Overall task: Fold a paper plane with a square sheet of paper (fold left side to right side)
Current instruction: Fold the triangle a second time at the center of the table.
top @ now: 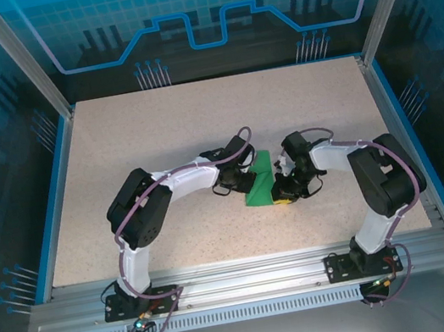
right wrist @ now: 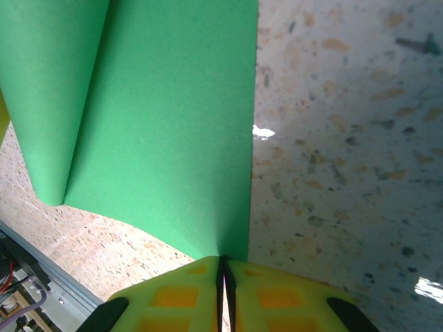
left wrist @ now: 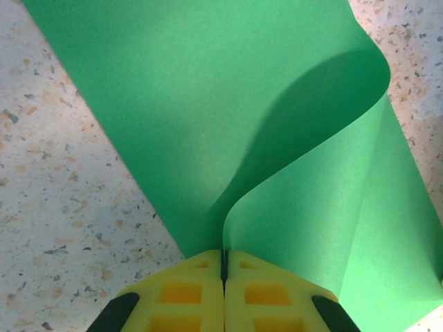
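Top external: finds paper (top: 259, 178) mid-table (top: 155, 126), toward the near edge, pinched between left gripper (top: 238, 182) and right gripper (top: 279, 195). Left wrist: shows jaws shut tight on a paper edge, with the sheet rising off the tabletop and curling over in a soft loop, no crease pressed flat yet. Right wrist: shows jaws likewise closed on another edge, sheet bowing away to the left. Judged thin, light and limp; likely to buckle under a push, and to slip or tear if tugged apart. Best held right at edges or corners, as now, moving both grips together, then pressing along the bend to set the fold.
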### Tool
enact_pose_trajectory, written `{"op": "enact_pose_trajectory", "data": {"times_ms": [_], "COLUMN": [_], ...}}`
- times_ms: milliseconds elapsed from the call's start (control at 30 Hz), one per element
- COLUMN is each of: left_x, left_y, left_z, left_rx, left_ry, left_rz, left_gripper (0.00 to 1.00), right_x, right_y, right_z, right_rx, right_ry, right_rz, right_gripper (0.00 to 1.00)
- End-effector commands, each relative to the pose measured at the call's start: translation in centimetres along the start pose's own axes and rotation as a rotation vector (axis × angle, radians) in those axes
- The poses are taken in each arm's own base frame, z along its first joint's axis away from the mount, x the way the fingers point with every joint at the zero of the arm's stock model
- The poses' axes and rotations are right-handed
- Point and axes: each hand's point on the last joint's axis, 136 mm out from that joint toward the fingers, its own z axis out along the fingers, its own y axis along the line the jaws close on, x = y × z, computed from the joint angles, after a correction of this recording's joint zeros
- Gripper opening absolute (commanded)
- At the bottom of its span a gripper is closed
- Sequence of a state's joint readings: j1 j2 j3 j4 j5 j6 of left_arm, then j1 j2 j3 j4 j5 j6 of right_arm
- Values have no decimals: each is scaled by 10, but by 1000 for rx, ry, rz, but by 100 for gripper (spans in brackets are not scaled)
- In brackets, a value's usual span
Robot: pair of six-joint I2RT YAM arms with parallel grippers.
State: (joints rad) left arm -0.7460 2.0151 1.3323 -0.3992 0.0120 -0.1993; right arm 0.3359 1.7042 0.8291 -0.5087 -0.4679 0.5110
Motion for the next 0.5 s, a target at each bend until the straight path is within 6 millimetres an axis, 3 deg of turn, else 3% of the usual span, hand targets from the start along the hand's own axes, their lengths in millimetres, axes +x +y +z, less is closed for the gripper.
{"op": "enact_pose_trajectory", "data": {"times_ms": [0,200,467], "left_x": [8,9,11], "left_y": [11,12,10], "left_z": [-2,0,2], "left_rx": [-36,-34,-20], "left_ry": [23,26,28], "left_rz": [10,10,4], "left_gripper": [8,8,8], "right_x": [8,4,-21], "right_y": [-18,-9,29], "right_z": [12,8,-34], "right_rx": [86,45,-152], "right_ry": [42,22,-117], "right_rz": [13,-3,-7], "right_gripper": [13,14,14]}}
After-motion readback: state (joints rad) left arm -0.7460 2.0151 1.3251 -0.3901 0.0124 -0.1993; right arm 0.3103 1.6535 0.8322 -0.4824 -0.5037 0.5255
